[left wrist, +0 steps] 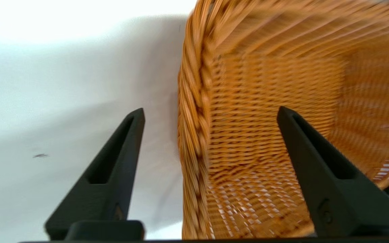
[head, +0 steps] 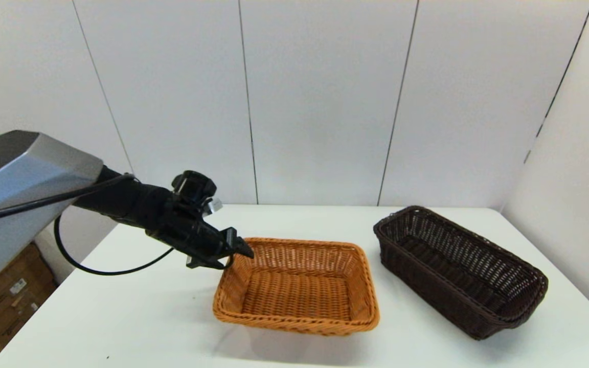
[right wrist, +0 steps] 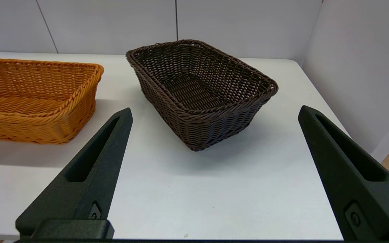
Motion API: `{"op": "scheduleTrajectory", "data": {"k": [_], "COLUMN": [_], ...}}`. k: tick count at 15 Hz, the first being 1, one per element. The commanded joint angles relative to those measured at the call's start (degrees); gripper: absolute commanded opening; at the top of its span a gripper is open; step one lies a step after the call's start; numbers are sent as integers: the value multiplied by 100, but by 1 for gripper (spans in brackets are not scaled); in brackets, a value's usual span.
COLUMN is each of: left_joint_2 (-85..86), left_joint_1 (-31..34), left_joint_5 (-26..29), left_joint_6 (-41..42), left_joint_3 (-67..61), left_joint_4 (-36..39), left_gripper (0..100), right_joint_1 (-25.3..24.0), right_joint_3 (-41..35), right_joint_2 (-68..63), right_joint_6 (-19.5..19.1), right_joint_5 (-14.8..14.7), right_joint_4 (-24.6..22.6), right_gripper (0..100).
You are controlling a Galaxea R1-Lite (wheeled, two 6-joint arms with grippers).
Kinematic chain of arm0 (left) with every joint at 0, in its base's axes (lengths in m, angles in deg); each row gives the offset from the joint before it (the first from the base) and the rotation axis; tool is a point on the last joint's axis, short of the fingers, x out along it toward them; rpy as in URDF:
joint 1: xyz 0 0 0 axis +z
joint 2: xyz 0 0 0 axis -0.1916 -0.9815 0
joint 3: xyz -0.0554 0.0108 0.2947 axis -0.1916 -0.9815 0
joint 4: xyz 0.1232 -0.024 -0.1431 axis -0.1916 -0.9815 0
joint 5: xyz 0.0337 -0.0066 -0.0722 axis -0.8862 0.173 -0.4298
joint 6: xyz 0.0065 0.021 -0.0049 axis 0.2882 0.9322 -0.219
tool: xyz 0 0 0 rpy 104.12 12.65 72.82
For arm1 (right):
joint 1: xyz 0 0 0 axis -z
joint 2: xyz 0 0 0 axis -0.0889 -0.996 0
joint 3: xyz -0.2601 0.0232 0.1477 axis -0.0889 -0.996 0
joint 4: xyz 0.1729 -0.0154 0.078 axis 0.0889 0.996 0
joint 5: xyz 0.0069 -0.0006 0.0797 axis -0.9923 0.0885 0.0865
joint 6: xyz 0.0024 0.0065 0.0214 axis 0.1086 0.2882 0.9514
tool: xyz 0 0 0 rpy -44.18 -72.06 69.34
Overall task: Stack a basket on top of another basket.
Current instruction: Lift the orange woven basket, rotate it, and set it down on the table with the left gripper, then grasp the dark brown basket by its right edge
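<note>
Jaws of the left gripper (left wrist: 210,113) spread astride the orange-tan basket (head: 298,286)'s braided rim, frame centre — just released; next, lifting away. Right gripper (right wrist: 214,113) idle, jaws apart, facing the dark brown basket (right wrist: 201,91).

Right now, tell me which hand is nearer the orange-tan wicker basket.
Left. The left hand is open, straddling the orange-tan wicker basket at its left rim, one finger outside and one inside. The right hand, also open, is held back off the table's near side, facing the dark brown basket.
</note>
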Motion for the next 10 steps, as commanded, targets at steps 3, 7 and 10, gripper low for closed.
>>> {"op": "scheduleTrajectory", "data": {"k": [3, 7, 10], "left_joint_2": [1792, 3243, 4543], "left_joint_1": [181, 181, 208], "left_joint_5": [-748, -1372, -1548], "left_joint_6": [117, 891, 1462], "left_joint_3": [-219, -799, -1669], "left_joint_4": [-5, 21, 21], "left_gripper": [100, 100, 100], "right_joint_1": [0, 0, 0], "right_joint_3": [-1, -10, -1], "right_joint_2": [2, 2, 2], "right_joint_6": [-4, -4, -4], "right_joint_5": [5, 5, 5], "right_joint_4": [0, 0, 0], "right_gripper": [100, 100, 100]}}
